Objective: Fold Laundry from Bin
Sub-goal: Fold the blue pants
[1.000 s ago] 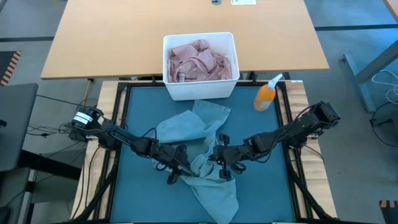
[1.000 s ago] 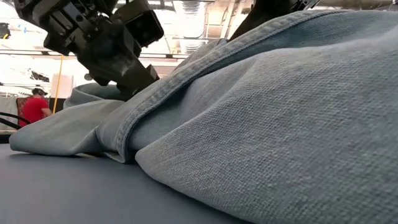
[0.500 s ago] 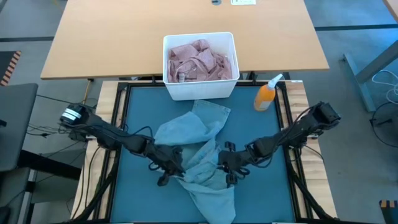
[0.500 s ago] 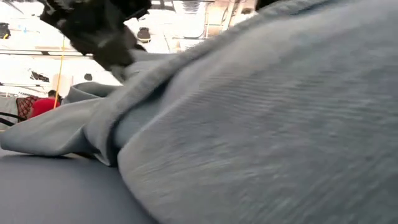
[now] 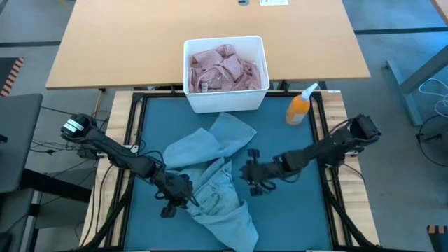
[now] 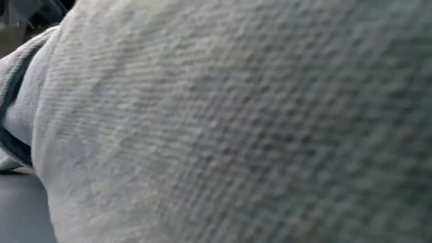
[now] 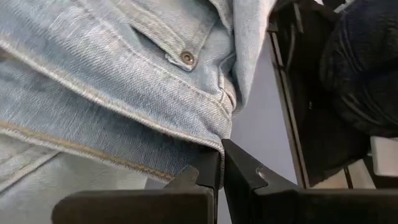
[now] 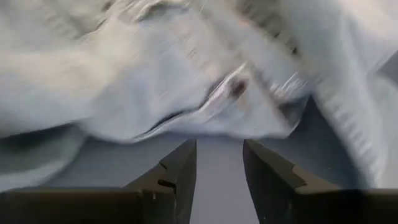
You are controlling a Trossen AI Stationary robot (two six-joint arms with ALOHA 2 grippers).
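1. The jeans (image 5: 210,182) are spread in a crumpled heap on the teal mat (image 5: 294,217), in front of the bin (image 5: 225,98); one part reaches up to the bin's near wall, another trails toward the mat's near edge.
2. The bin is seen at the mat's far edge, filled with pink cloth (image 5: 225,68).
3. An orange bottle (image 5: 299,106) stands just right of the bin.
4. The left gripper (image 5: 183,198) is placed at the heap's left edge. In the left wrist view its fingers (image 7: 239,171) are pressed fully together, with a denim hem pinched between them, near a rivet (image 7: 186,58).
5. The right gripper (image 5: 249,173) is placed just right of the heap. In the right wrist view its fingers (image 8: 180,168) stand partly apart with bare mat between them; nothing is held, and the denim lies just ahead of the tips.
6. The low view is filled by denim weave close to the lens.
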